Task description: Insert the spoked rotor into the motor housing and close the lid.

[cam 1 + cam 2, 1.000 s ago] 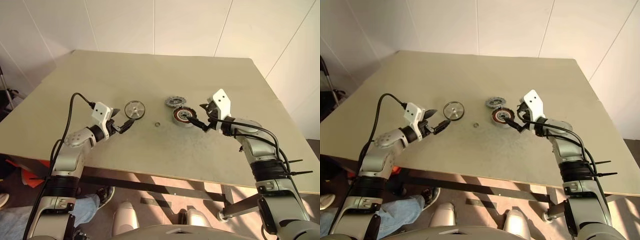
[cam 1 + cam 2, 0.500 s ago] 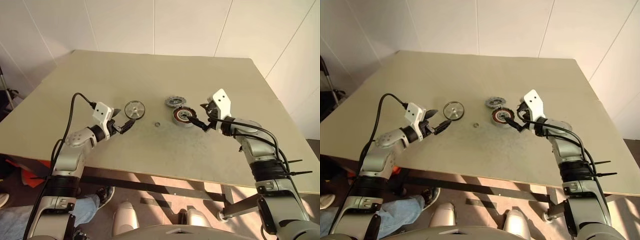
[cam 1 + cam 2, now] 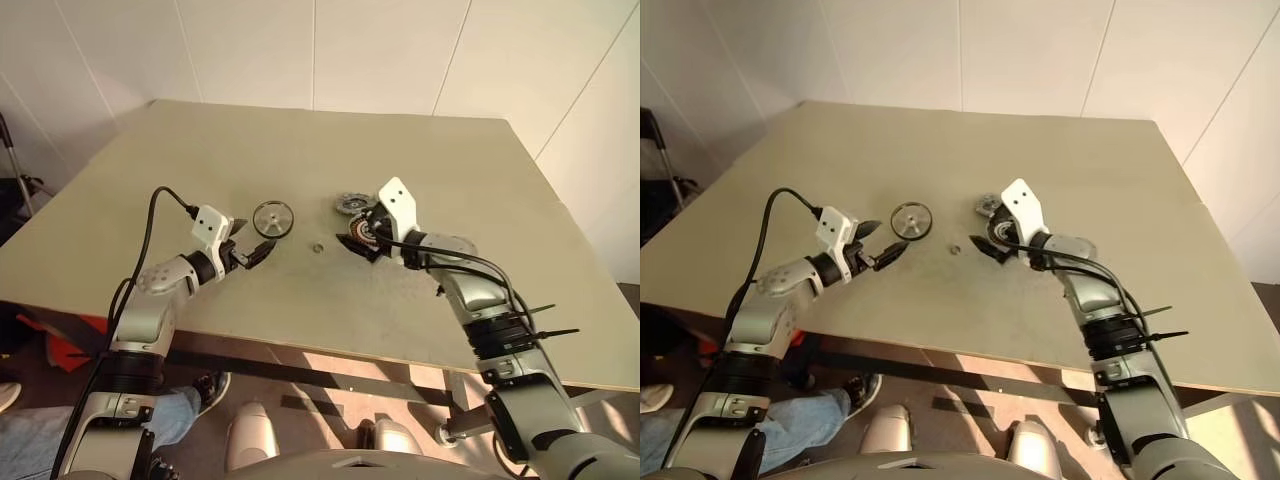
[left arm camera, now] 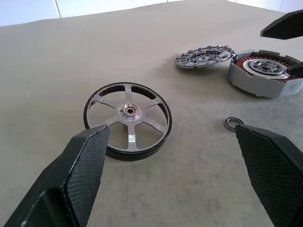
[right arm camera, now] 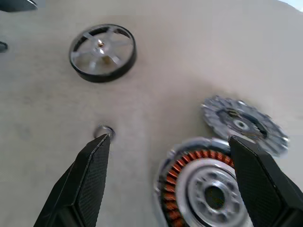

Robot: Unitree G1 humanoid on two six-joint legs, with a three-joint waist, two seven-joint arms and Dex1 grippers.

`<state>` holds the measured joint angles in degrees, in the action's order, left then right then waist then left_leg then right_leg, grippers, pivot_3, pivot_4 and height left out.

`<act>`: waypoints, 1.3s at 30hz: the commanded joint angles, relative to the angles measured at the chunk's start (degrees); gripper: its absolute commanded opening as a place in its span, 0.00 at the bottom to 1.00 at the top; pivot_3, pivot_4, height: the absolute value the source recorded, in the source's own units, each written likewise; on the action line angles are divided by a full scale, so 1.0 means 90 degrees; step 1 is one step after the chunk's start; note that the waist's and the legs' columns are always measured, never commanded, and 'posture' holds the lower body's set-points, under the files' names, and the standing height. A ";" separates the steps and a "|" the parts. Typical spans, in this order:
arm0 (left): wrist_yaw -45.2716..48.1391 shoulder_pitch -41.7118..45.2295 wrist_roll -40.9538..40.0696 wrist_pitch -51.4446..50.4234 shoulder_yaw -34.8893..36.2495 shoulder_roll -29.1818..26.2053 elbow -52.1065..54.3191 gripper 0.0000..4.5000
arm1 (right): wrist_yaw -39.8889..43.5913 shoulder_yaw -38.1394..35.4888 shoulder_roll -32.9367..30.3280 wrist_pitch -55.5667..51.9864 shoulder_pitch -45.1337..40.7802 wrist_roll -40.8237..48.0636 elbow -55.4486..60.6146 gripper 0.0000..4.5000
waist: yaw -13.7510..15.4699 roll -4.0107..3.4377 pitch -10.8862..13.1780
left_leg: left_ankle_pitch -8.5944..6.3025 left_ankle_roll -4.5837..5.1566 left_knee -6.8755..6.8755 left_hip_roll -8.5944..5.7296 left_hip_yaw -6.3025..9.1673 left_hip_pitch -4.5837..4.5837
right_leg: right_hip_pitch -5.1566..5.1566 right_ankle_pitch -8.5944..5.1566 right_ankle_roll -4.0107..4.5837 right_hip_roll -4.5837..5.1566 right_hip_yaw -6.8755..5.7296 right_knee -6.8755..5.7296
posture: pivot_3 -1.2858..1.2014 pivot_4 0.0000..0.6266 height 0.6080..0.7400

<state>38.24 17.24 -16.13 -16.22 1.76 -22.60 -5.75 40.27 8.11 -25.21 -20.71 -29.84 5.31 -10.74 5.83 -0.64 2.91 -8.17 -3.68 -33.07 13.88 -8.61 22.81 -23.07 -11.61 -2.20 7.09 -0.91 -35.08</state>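
**Desk lead:** What can't you make out?

**Operator:** From the head camera, my right gripper covers most of the motor housing, so I only get a sliver of it there. The right wrist view cuts the housing off at its lower edge. I can't tell whether the lid leans on the housing's rim or lies just beside it. The desk runs out of frame at the lower right.

**Desk lead:** How do the parts lie?

**Operator:** All are round, so there is no long axis. The housing sits just right of centre in the head views, open side up, with its copper coils showing. The spoked rotor, a six-spoke wheel with a dark rim, lies flat just left of centre with its hub facing up. The lid is just above the housing. A small washer ring lies between the rotor and the housing.

**Desk lead:** Grippers?

**Operator:** Both are spread wide and hold nothing. My left gripper is low and close in front of the rotor.

**Desk lead:** Any change?

**Operator:** My right gripper has slid toward frame left. It stood right of the housing; now its fingers straddle it from above. The left one kept its place, and the parts haven't shifted.
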 commanded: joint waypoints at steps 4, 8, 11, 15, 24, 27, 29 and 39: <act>-0.0029 0.0217 0.0055 0.0141 -0.0022 0.0062 -0.0033 1.00 | 0.1162 0.0895 -0.1076 0.1769 -0.1210 -0.1146 -0.0207 1.00 | -0.0104 -0.0003 0.0002 | 0.0002 -0.0003 0.0001 0.0002 -0.0001 -0.0004 | -0.0009 0.0000 0.0000 -0.0004 0.0003 -0.0003 | 0.52 0.00 1.00; 0.0010 0.0473 0.0109 0.0217 -0.0071 0.0146 -0.0279 1.00 | 0.2388 0.1464 -0.1071 0.2859 -0.1946 -0.1249 -0.0944 1.00 | -0.0124 0.0001 0.0000 | 0.0002 -0.0002 0.0000 0.0007 -0.0002 -0.0015 | -0.0010 0.0000 0.0002 -0.0008 0.0005 -0.0020 | 0.52 0.00 1.00; -0.0016 0.0531 0.0129 0.0260 -0.0072 0.0183 -0.0318 1.00 | 0.3244 0.1727 -0.0828 0.3402 -0.2705 -0.1213 -0.1825 1.00 | -0.0141 0.0002 0.0000 | -0.0003 0.0006 -0.0018 0.0004 -0.0002 -0.0002 | -0.0012 0.0002 0.0005 -0.0004 0.0005 -0.0021 | 0.52 0.00 1.00; -0.0157 0.0259 0.0099 0.0199 0.0012 0.0193 -0.0028 1.00 | 0.3578 0.2025 -0.0536 0.4225 -0.3449 -0.1644 -0.3354 1.00 | -0.0143 0.0003 0.0000 | -0.0007 0.0014 -0.0032 0.0005 0.0001 0.0026 | -0.0027 0.0004 0.0009 -0.0001 -0.0002 -0.0029 | 0.52 0.00 1.00; -0.0520 -0.0434 0.0030 0.0000 0.0142 0.0190 0.0676 1.00 | 0.3213 0.2308 -0.0228 0.5132 -0.4039 -0.2669 -0.5871 1.00 | -0.0152 0.0005 0.0003 | -0.0011 0.0020 -0.0035 0.0013 0.0004 0.0034 | -0.0028 -0.0003 0.0020 0.0000 -0.0019 -0.0029 | 0.52 0.00 1.00; -0.0555 -0.0502 0.0019 -0.0040 0.0156 0.0182 0.0762 1.00 | 0.3134 0.2292 -0.0249 0.5312 -0.4028 -0.2823 -0.6087 1.00 | -0.0169 0.0004 0.0004 | -0.0011 0.0020 -0.0037 0.0013 0.0004 0.0033 | -0.0028 -0.0003 0.0020 0.0000 -0.0019 -0.0032 | 0.52 0.00 1.00; -0.0563 -0.0519 0.0026 -0.0057 0.0120 0.0200 0.0768 1.00 | 0.3112 0.2243 -0.0242 0.5331 -0.4047 -0.2874 -0.6173 1.00 | -0.0188 0.0004 0.0004 | -0.0011 0.0020 -0.0037 0.0014 0.0004 0.0030 | -0.0028 -0.0003 0.0021 -0.0001 -0.0019 -0.0036 | 0.52 0.00 1.00; -0.0544 -0.0333 0.0069 -0.0063 0.0011 0.0255 0.0685 1.00 | 0.2973 0.2142 -0.0107 0.5047 -0.4048 -0.2992 -0.6521 1.00 | -0.0200 0.0004 0.0004 | -0.0012 0.0022 -0.0055 0.0016 0.0004 0.0030 | -0.0029 -0.0004 0.0022 -0.0001 -0.0017 -0.0052 | 0.52 0.00 1.00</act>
<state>33.27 13.27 -15.32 -16.97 1.72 -20.08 -1.29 67.46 28.41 -26.48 25.35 -64.25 -21.53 -69.25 4.02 -0.61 2.94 -8.28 -3.49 -33.57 14.02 -8.57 23.08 -23.33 -11.64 -2.01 7.08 -1.06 -35.56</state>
